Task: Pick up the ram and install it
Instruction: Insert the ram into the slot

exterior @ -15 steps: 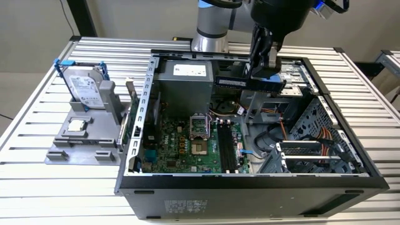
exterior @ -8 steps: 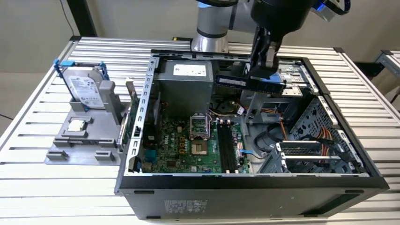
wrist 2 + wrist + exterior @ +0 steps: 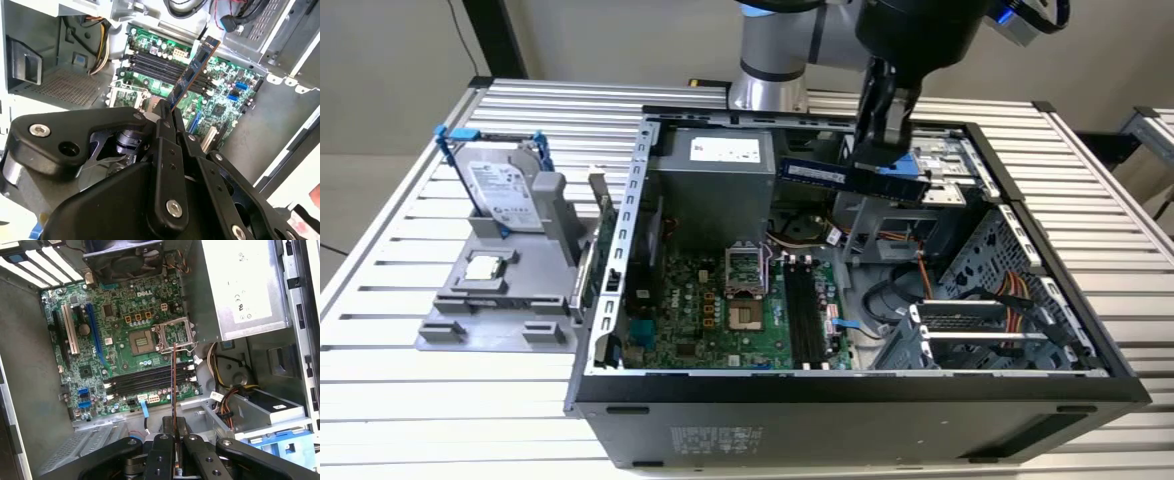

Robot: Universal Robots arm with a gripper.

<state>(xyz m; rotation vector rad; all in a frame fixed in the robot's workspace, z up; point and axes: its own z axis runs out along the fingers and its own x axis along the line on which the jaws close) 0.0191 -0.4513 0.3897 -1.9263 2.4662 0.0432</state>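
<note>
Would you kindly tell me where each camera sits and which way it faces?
Exterior view: off the arm, raised, looking down into the open computer case on the table; shows the arm and gripper holding the ram above it.
First wrist view: at the wrist, looking along the gripper at the motherboard; gripper links show, ram edge-on.
Second wrist view: at the wrist, looking obliquely at the motherboard; gripper links show, ram's face visible.
Shared: both wrist views show the ram and memory slots.
</note>
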